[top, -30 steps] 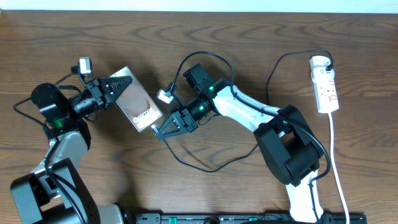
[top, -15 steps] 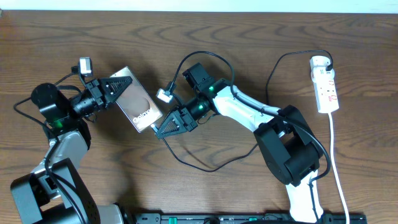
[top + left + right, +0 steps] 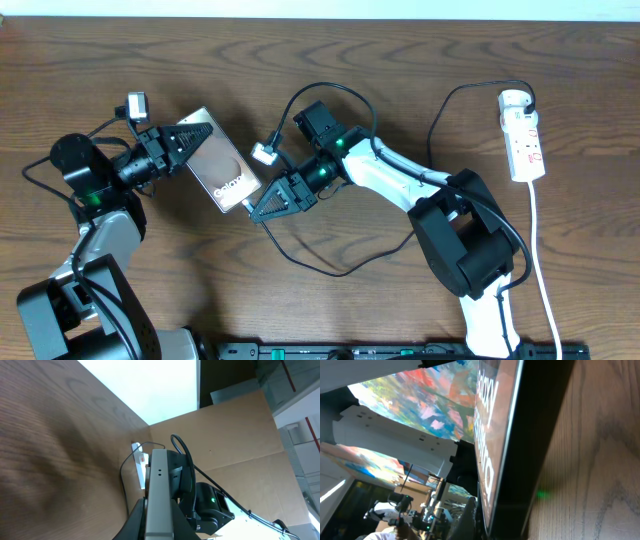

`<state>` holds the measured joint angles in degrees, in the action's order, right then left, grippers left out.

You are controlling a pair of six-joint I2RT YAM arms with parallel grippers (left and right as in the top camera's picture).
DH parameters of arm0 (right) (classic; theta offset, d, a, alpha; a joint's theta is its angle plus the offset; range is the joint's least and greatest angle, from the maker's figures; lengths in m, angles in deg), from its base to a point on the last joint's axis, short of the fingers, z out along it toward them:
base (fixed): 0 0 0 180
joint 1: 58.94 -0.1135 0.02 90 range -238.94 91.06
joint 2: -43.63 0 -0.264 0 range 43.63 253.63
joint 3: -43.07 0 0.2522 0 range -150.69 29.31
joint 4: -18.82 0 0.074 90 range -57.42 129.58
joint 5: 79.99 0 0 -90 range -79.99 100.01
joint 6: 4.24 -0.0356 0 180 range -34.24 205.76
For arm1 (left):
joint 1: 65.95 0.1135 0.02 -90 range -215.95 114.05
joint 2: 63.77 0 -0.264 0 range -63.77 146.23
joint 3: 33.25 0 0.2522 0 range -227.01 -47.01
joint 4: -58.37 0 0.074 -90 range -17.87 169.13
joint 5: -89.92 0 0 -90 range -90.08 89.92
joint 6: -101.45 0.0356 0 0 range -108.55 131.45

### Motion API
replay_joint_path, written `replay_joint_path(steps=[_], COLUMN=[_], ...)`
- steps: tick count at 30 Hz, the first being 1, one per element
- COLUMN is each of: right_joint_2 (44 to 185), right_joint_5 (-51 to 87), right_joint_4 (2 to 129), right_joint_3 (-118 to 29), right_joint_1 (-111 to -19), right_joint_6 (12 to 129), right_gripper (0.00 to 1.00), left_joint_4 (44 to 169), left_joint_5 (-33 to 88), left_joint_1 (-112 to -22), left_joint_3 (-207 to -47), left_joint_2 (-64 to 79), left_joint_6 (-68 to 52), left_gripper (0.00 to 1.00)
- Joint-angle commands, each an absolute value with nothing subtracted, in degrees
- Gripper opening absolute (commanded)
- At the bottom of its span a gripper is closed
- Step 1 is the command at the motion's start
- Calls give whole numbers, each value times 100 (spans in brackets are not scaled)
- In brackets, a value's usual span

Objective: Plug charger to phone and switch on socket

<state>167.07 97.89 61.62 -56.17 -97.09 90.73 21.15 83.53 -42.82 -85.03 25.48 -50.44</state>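
Overhead view: the phone (image 3: 222, 172) is held slantwise above the left half of the table (image 3: 400, 50). Its long axis runs from far left to near right, and the white lettering sits towards the near-right end. The left gripper (image 3: 200, 133) is clamped on the phone's far-left end. The right gripper (image 3: 256, 210) points at the near-right end, its tip just short of it. How far its jaws are parted, and what lies between them, cannot be told here. The charger (image 3: 335, 268) leaves the right gripper's tip, loops towards the near side and then climbs to the far right. There it reaches the rounded adapter on the socket (image 3: 526, 140). The socket lies lengthwise, far to near, well apart from the phone, with its white cord (image 3: 542, 270) trailing towards the near edge.

Left wrist view: the phone (image 3: 159, 480) is seen edge-on as a pale strip, gripped tightly in the left gripper (image 3: 159, 525) and pointing away down its length. Beyond its tip are the socket (image 3: 140, 460) and the right arm (image 3: 210, 507).

Right wrist view: the phone (image 3: 520, 435) slants through the middle of the frame with its glossy face mirroring the room, its lettering readable, and its dark edge beside the wood. The right gripper's own fingers cannot be made out.
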Motion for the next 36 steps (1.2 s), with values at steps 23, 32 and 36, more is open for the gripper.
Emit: replay_joint_path(steps=[23,32,36], right_joint_2=[16689,16689,16689], right_joint_5=[9950,9948,9946], right_joint_4=[6147,6147,6116], right_joint_3=[-5619,-5619,-5619], right_joint_1=[-9567,-9567,-9567], right_joint_6=[9045,9043,8962], right_gripper=[1,1,1], left_joint_4=[2060,2058,1986], left_joint_5=[8611,8493,8425], left_joint_1=[-4297,-4319,-4457], left_joint_3=[-8658,-8658,-8658], left_joint_2=[2474,2474,2474], left_joint_6=[-5136,-5134,-5092], left_gripper=[7,7,7])
